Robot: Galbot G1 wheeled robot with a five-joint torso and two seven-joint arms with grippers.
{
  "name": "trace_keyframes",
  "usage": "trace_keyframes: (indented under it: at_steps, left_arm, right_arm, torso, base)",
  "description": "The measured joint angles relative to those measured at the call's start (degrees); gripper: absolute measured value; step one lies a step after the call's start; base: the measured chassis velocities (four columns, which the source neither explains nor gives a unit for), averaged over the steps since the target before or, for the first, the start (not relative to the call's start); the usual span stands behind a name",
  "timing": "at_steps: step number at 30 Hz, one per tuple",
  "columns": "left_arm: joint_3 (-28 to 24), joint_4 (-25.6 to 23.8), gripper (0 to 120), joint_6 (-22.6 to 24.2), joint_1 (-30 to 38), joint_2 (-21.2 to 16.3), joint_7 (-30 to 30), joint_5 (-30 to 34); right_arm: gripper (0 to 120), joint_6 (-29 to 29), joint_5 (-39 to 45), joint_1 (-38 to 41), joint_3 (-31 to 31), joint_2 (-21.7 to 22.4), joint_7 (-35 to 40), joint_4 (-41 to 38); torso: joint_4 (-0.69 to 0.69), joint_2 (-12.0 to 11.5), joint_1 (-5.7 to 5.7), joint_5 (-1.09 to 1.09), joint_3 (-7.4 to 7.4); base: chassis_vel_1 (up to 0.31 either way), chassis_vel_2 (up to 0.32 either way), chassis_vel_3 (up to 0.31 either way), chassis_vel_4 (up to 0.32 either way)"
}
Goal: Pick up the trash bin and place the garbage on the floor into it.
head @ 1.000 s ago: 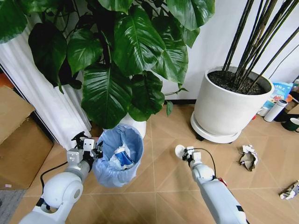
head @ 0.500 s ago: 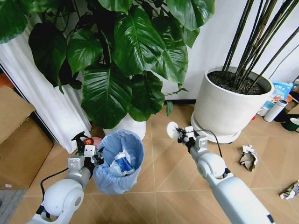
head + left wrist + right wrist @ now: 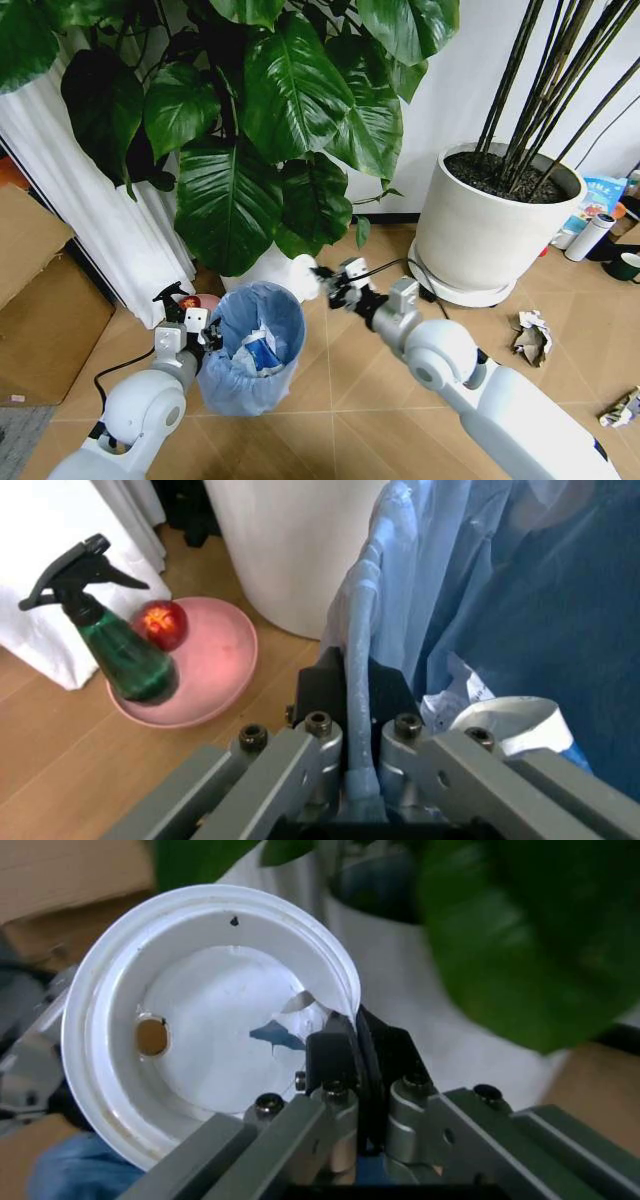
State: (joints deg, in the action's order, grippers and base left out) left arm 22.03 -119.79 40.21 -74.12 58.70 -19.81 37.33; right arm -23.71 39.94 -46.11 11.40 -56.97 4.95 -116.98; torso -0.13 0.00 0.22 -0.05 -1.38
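Now, on your left, the left claw (image 3: pixel 203 331) is clamped on the rim of the trash bin (image 3: pixel 250 345), which sits low by the big white plant pot (image 3: pixel 280 268). Just beside the bin's right edge, your right claw (image 3: pixel 328 285) pinches a white disc (image 3: pixel 305 270) by its rim. The bin's open mouth lies down and left of the disc; crumpled paper (image 3: pixel 532 335) waits on the floor (image 3: pixel 350 400) farther right.

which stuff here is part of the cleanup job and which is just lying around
Job:
trash bin, gripped by left gripper
white disc, in right gripper
crumpled wrapper on floor

Lying about:
spray bottle
pink dish
white plant pot
cardboard box
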Motion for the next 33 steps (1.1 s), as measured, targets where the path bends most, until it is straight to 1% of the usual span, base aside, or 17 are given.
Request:
trace_keyframes:
  at_steps: [5, 10, 14, 15, 18, 19, 23, 24, 25, 26, 27, 29, 33]
  left_arm:
    - [0.2, -0.1, 0, 0.6, 0.1, -0.1, -0.6, 1.1]
    - [0.5, -0.3, 0, 0.8, 0.1, -0.1, -1.3, 2.0]
    - [0.9, -0.4, 0, 0.8, 0.2, -0.1, -2.0, 2.6]
    - [0.9, -0.4, 0, 0.8, 0.2, -0.1, -2.0, 2.6]
    - [1.0, -0.5, 0, 0.8, 0.2, 0.0, -2.0, 2.7]
    - [1.0, -0.5, 0, 0.8, 0.2, 0.0, -2.0, 2.7]
    - [1.0, -0.6, 0, 0.7, 0.4, 0.2, -2.0, 2.7]
    - [1.0, -0.6, 0, 0.7, 0.4, 0.2, -2.0, 2.7]
    - [1.0, -0.6, 0, 0.7, 0.4, 0.3, -2.0, 2.7]
    - [1.0, -0.7, 0, 0.7, 0.3, 0.4, -2.0, 2.7]
    - [1.0, -0.7, 0, 0.7, 0.3, 0.5, -2.0, 2.6]
    - [1.0, -0.7, 0, 0.7, 0.3, 0.5, -2.0, 2.6]
    - [1.0, -0.8, 0, 0.6, 0.2, 0.7, -2.0, 2.5]
  right_arm:
    - [0, 0.0, 0.5, 4.3, 4.2, -2.8, -1.2, 3.9]
    - [1, -0.9, 0.4, 6.8, 6.6, -3.8, -1.9, 6.1]
    - [19, -1.6, 0.4, 7.4, 8.0, -4.4, -1.8, 7.0]
    - [19, -1.6, 0.4, 7.4, 8.0, -4.4, -1.8, 7.0]
    - [32, -2.0, 0.5, 7.2, 8.2, -5.0, -1.4, 7.0]
    - [32, -2.0, 0.5, 7.2, 8.2, -5.0, -1.4, 7.0]
    - [51, -2.1, 0.6, 6.8, 8.0, -5.0, -1.1, 7.0]
    - [51, -2.1, 0.6, 6.8, 8.0, -5.0, -1.1, 7.0]
    - [55, -2.1, 0.8, 6.8, 8.0, -5.0, -1.0, 6.9]
    - [62, -2.2, 1.0, 6.8, 7.9, -4.9, -1.0, 6.8]
    - [66, -2.2, 1.1, 6.8, 7.9, -4.9, -0.9, 6.7]
    - [67, -2.2, 1.2, 6.8, 7.9, -4.9, -0.9, 6.7]
    - [86, -2.2, 1.7, 7.1, 8.3, -5.4, -0.7, 6.7]
  torso:
    - [0.01, 0.0, 0.00, 0.00, 0.00]
    - [0.01, 0.0, 0.00, 0.00, 0.00]
    - [0.00, 0.0, 0.00, 0.00, 0.00]
    - [0.00, 0.0, 0.00, 0.00, 0.00]
    - [0.00, 0.0, 0.00, 0.01, 0.00]
    - [0.00, 0.0, 0.00, 0.01, 0.00]
    - [0.00, 0.0, 0.00, 0.01, 0.00]
    - [0.00, 0.0, 0.00, 0.01, 0.00]
    - [0.00, 0.0, 0.00, 0.01, 0.00]
    - [-0.01, 0.0, 0.00, 0.01, 0.00]
    - [0.00, 0.0, 0.00, 0.01, 0.00]
    - [0.00, 0.0, 0.00, 0.01, 0.00]
    - [0.00, 0.0, 0.00, 0.01, 0.00]
  base:
    - [0.000, 0.000, 0.000, 0.000]
    - [0.000, 0.000, 0.000, 0.000]
    - [0.000, 0.000, 0.000, 0.000]
    - [0.000, 0.000, 0.000, 0.000]
    - [0.000, 0.000, 0.000, 0.000]
    - [0.000, 0.000, 0.000, 0.000]
    - [0.000, 0.000, 0.000, 0.000]
    - [0.000, 0.000, 0.000, 0.000]
    - [0.000, 0.000, 0.000, 0.000]
    - [0.000, 0.000, 0.000, 0.000]
    - [0.000, 0.000, 0.000, 0.000]
    - [0.000, 0.000, 0.000, 0.000]
    - [0.000, 0.000, 0.000, 0.000]
